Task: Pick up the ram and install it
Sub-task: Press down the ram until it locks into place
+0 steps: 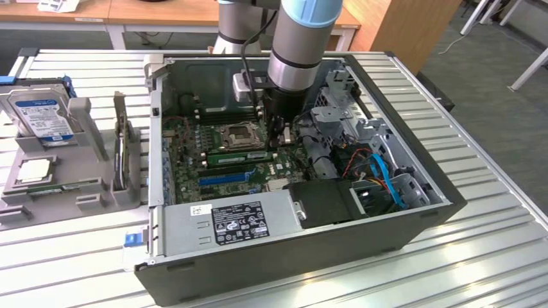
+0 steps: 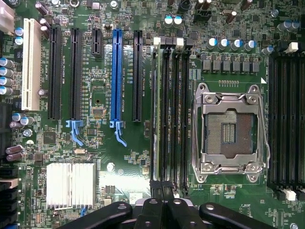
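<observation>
In the middle of the exterior view, the arm [image 1: 296,45] reaches down into an open computer case [image 1: 411,224] lying on its side on a slatted metal table [image 1: 479,256]. The gripper [image 1: 278,133] hangs over the motherboard [image 1: 184,160] with its jaws clenched together and nothing visibly between them.

The ram [image 1: 240,156] stands on edge in a slot just beside the empty processor socket [image 1: 238,136]. In the wrist view the ram [image 2: 156,114] runs edge-on along the black slots, and the gripper [image 2: 162,187] sits at one end of it; whether they touch cannot be told.

The power supply [image 1: 235,221] carries a black-and-white label, too small to read. At the exterior view's left, a hard drive [image 1: 38,119] with a blue-white label stands in a grey tray [image 1: 86,192]. White print beside the blue slot [image 2: 116,71] is illegible.
</observation>
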You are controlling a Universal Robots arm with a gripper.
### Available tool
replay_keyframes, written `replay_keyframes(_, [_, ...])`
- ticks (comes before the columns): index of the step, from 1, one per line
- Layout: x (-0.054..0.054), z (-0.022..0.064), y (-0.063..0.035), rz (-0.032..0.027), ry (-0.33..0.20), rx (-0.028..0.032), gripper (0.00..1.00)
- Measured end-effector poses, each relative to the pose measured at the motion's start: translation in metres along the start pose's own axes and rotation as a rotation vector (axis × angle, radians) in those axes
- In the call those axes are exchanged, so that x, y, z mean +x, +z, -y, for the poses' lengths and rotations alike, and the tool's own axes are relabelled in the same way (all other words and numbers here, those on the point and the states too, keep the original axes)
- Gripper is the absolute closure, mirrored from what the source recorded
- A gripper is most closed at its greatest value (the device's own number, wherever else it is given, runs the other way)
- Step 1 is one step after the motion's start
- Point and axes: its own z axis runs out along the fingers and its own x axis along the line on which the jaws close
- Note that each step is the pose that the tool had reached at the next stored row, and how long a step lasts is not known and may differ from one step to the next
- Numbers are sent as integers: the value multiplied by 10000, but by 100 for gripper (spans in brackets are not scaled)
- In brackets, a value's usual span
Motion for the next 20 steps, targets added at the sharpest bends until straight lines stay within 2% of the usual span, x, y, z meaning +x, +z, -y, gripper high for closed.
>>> replay_keyframes(20, [1, 1, 18, 1, 0, 0, 90])
